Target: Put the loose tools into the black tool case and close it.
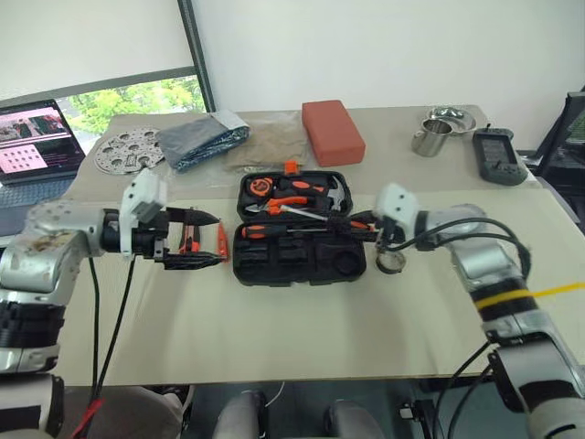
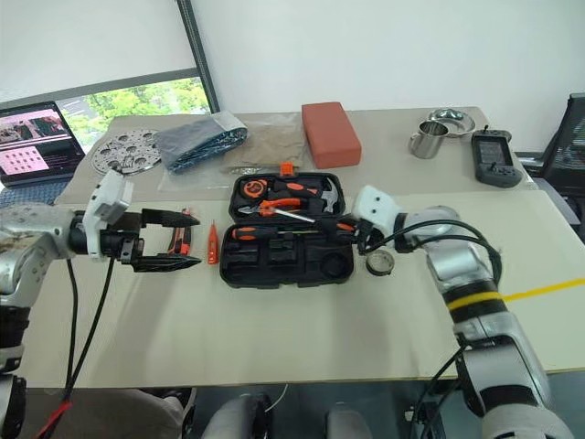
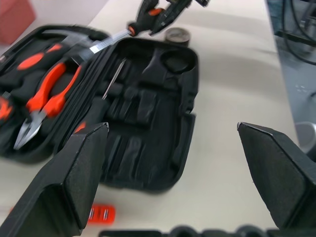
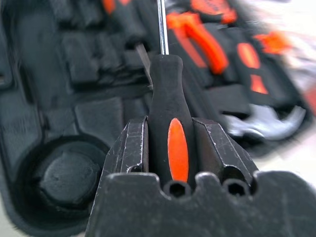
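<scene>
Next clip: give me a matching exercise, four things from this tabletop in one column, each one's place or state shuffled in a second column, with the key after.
Things:
1. black tool case
2. black tape roll
3. screwdriver
4. left gripper

States:
A. jaws wide apart, nothing between them
B. clamped by its handle in the right gripper, shaft over the case
C. lying open on the table
D. loose on the table just right of the case

Pairs: 1-C, 2-D, 3-B, 4-A
</scene>
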`<move>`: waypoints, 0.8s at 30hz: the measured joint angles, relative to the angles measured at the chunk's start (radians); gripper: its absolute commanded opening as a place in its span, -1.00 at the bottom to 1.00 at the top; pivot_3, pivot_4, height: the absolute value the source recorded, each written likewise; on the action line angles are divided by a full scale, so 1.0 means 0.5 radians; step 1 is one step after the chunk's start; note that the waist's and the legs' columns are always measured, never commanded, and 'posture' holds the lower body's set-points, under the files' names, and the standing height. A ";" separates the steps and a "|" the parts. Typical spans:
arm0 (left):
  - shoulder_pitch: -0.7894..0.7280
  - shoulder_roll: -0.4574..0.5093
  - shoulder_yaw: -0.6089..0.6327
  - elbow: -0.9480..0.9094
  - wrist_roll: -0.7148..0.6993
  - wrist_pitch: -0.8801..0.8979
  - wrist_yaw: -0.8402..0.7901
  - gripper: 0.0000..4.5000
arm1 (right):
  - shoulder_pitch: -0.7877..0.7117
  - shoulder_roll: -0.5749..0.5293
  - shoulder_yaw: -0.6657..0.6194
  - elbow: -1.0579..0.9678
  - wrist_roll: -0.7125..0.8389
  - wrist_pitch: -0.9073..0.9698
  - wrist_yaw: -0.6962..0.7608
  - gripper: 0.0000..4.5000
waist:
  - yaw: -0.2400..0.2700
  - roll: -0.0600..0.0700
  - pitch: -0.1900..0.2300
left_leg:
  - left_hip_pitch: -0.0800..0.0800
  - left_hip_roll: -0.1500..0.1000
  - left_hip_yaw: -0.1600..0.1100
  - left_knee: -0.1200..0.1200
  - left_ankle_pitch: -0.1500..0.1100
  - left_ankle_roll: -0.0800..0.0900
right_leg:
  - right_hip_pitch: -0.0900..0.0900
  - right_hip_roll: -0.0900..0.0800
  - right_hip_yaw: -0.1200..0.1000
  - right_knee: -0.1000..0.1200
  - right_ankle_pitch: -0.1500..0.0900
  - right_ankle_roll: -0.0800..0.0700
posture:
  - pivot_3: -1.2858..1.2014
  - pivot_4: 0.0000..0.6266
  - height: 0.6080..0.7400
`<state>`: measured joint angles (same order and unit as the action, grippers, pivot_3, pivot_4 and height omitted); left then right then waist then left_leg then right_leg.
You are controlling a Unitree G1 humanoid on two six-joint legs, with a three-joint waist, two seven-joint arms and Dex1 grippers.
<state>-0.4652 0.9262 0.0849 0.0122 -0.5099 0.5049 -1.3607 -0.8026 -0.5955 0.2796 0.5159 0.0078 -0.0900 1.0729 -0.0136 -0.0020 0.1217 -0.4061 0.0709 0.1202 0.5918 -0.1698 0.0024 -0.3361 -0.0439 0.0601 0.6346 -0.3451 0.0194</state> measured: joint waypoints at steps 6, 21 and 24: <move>0.185 0.016 0.117 -0.175 -0.025 0.052 0.122 1.00 | -0.261 0.099 0.143 0.567 -0.233 -0.502 0.071 -0.57 | -0.003 0.000 0.000 | 0.004 0.000 0.001 0.000 0.000 -0.001 | -0.001 0.000 0.003 0.012 0.000 -0.001 | 0.03 -0.52 1.00; 0.318 0.023 0.194 -0.309 -0.083 0.083 0.238 1.00 | -0.525 0.222 0.104 1.138 -0.380 -0.945 0.055 0.91 | -0.015 -0.001 0.000 | 0.012 0.003 0.004 -0.001 0.002 -0.003 | 0.001 0.001 0.005 0.018 -0.001 -0.002 | 0.03 -0.52 1.00; 0.317 0.023 0.187 -0.308 -0.083 0.080 0.244 1.00 | -0.524 0.284 -0.010 1.134 -0.268 -0.912 0.101 0.98 | -0.021 -0.001 0.000 | 0.012 0.008 0.005 -0.001 0.003 -0.005 | 0.001 0.002 0.005 0.018 -0.001 -0.002 | 0.03 -0.52 1.00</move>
<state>-0.3065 0.9376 0.1786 -0.1421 -0.5514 0.5451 -1.2388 -1.0647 -0.4536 0.2746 1.0831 -0.1265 -0.5458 1.1233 -0.0242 -0.0023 0.1220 -0.4002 0.0747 0.1225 0.5913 -0.1685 0.0000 -0.3354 -0.0427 0.0626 0.6438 -0.3455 0.0183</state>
